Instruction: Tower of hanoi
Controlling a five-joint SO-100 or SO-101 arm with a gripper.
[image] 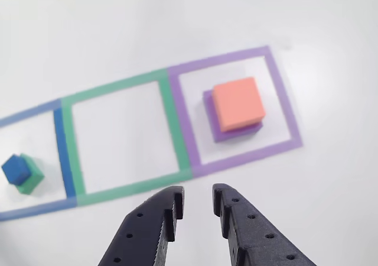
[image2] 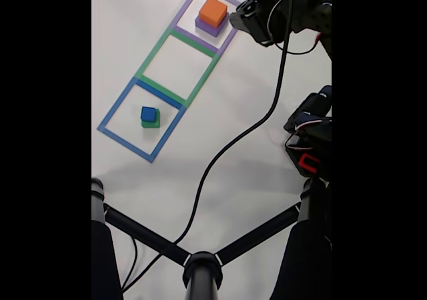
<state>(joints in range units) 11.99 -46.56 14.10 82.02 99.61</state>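
Pincer [image: 198, 206]: black two-finger gripper, entering the other view from the bottom edge, fingers standing a little apart with bare table showing between them, pinching nothing; it is hanging just in front of the purple tape square, near edge; in the fixed view it is sitting at the top right [image2: 235, 19], just beside the stacked pair
Table [image: 331, 53]: white, plain, carrying three tape squares in a row
Tape squares: purple outline [image: 290, 115], green outline [image: 168, 106] in the middle, blue outline [image: 62, 159], each sharing a side with its neighbour
Purple block [image: 211, 118]: largest, lying flat inside the purple outline, mostly covered from above
Salmon-orange block [image: 238, 103]: resting on top of the purple block, shifted slightly toward one corner so a purple margin is showing along two sides; in the fixed view it is reading as bright orange [image2: 213, 11]
Green block [image: 32, 180]: sitting inside the blue outline, well apart from the other stack
Blue cube [image: 15, 168]: smallest, perching on the green block, overhanging toward the left of the other view; in the fixed view it is sitting on the green block too [image2: 148, 114]
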